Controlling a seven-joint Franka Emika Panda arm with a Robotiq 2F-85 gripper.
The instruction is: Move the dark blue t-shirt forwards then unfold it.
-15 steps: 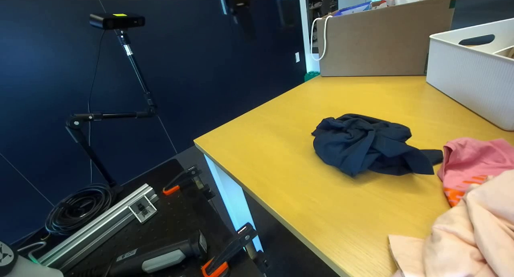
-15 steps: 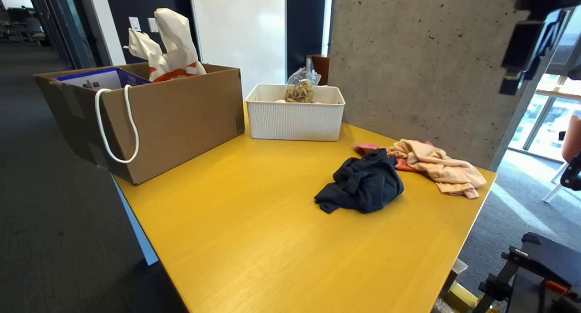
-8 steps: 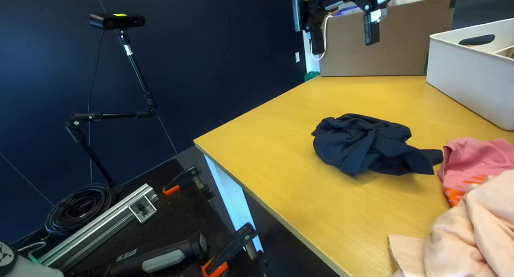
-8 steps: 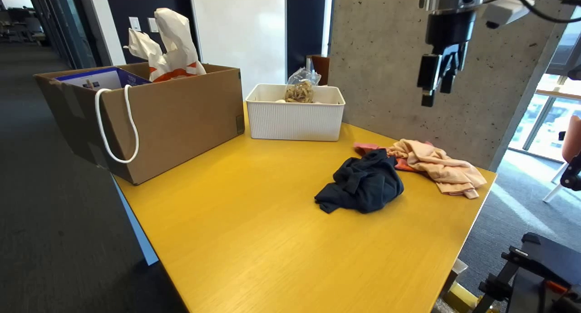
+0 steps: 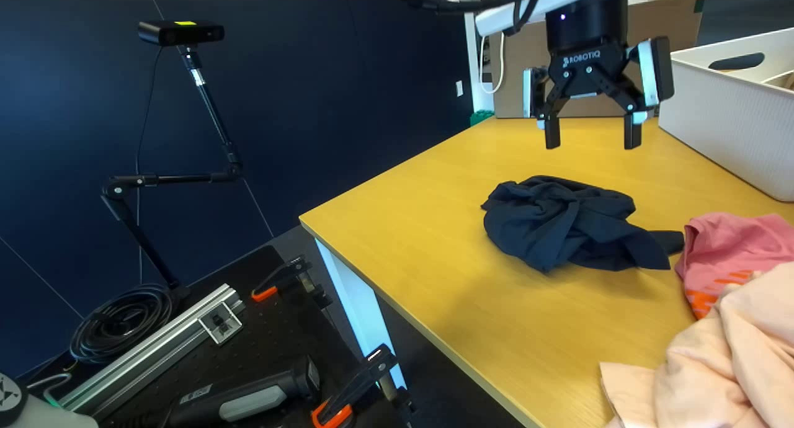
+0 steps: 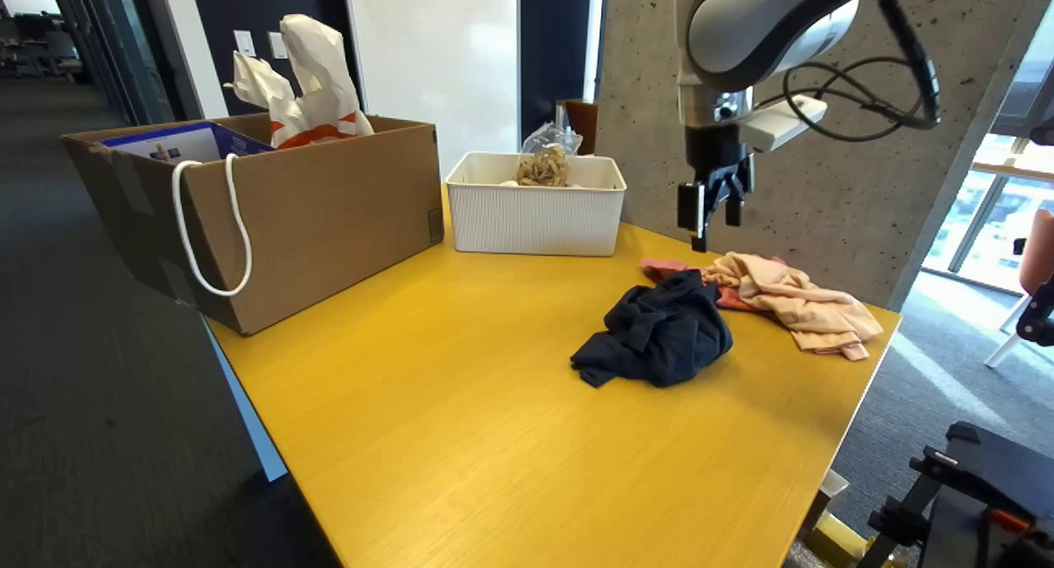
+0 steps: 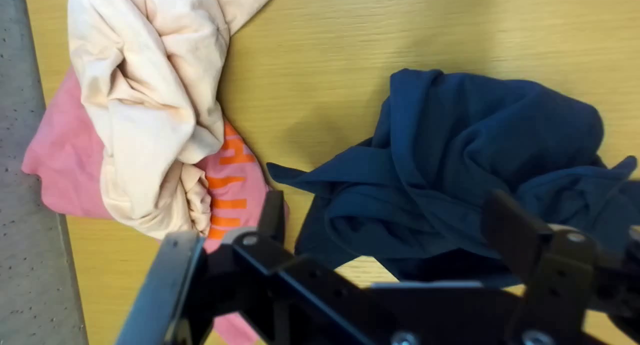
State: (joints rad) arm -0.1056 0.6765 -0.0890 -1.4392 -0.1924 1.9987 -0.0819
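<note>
Overhead, black Robotiq gripper [image 5: 592,141] pointing downward, its two fingers [image 5: 633,133] spread well apart. Lower down, apart from it, dark blue cloth t-shirt [image 5: 561,226] lies crumpled in a heap on the yellow wood-grain tabletop [image 5: 422,229]. Just beside it: orange-printed pink cloth [image 7: 70,165], partly covered by rumpled pale peach cloth [image 7: 150,110]; whether pink and blue touch, cannot tell. Also on tabletop: white ribbed bin [image 6: 535,218] and brown cardboard box [image 6: 338,214].

1 dark blue t-shirt [image 5: 552,226] | crumpled in a loose heap | folds overlapping | on yellow table [image 6: 428,428]
</note>
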